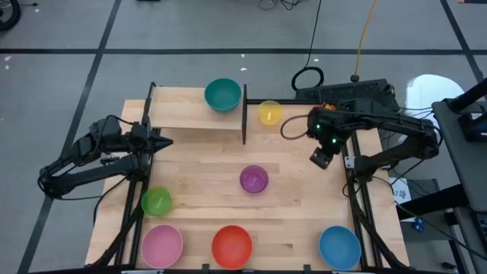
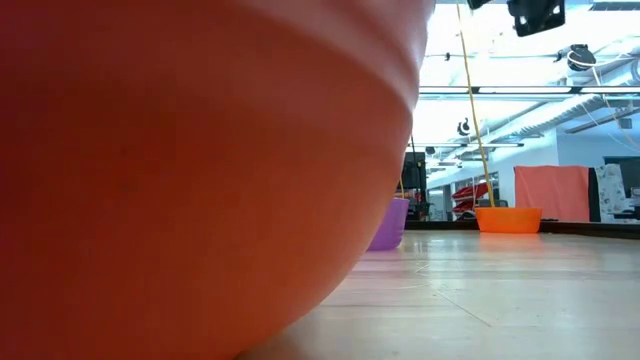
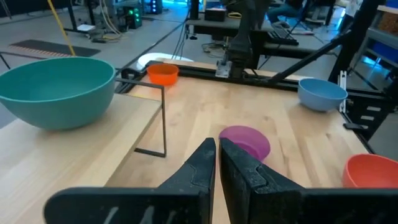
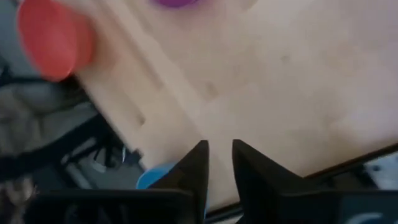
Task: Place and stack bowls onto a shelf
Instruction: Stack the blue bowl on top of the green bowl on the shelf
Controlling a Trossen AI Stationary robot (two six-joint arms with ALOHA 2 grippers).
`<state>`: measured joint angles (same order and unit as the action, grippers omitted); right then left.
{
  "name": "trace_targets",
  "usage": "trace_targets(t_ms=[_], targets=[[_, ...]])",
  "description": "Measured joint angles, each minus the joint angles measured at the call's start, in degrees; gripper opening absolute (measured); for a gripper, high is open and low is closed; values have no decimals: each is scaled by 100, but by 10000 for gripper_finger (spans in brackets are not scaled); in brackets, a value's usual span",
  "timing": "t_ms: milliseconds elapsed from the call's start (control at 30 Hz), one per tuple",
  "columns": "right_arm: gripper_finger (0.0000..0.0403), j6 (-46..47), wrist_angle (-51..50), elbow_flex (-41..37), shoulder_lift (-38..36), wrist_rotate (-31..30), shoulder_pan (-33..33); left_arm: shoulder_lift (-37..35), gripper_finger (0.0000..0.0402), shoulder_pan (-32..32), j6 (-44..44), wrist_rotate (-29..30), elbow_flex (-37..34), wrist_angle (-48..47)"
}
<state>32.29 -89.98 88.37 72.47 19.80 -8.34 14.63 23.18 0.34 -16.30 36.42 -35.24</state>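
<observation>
The shelf (image 1: pixel 190 114) stands at the table's far left, and a teal bowl (image 1: pixel 223 94) rests on its plank, also large in the left wrist view (image 3: pixel 56 90). A small orange-yellow bowl (image 1: pixel 269 113) sits on the table just right of the shelf's black end bar. Purple (image 1: pixel 253 180), green (image 1: pixel 157 202), pink (image 1: pixel 161 245), red (image 1: pixel 231 246) and blue (image 1: pixel 339 246) bowls sit on the table. My left gripper (image 1: pixel 166 141) (image 3: pixel 217 155) hovers shut by the shelf's near edge. My right gripper (image 1: pixel 320 157) (image 4: pixel 219 149) hangs over the table's right side, open by a narrow gap, holding nothing.
The red bowl (image 2: pixel 200 170) fills most of the low view, with the purple bowl (image 2: pixel 390 225) and orange bowl (image 2: pixel 508 219) beyond it. The purple bowl sits in the table's middle (image 1: pixel 297 205). Cables and a dark box sit past the table's far right corner (image 1: pixel 358 91).
</observation>
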Motion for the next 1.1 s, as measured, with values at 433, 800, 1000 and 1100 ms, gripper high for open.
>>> trace_targets(t_ms=[433,800,1000,1100], targets=[[104,-348,-2,-673,-2,147,1775,0,26,0,-167,-35,0,-2],[105,-439,1531,-2346,-2,558,3057,0,26,0,-616,1,0,-7],[105,-90,2693,-3119,-1,773,3501,0,26,0,-688,7,-2,-7],[105,124,3341,-3401,-2,877,3632,0,26,0,-692,9,-2,-7]])
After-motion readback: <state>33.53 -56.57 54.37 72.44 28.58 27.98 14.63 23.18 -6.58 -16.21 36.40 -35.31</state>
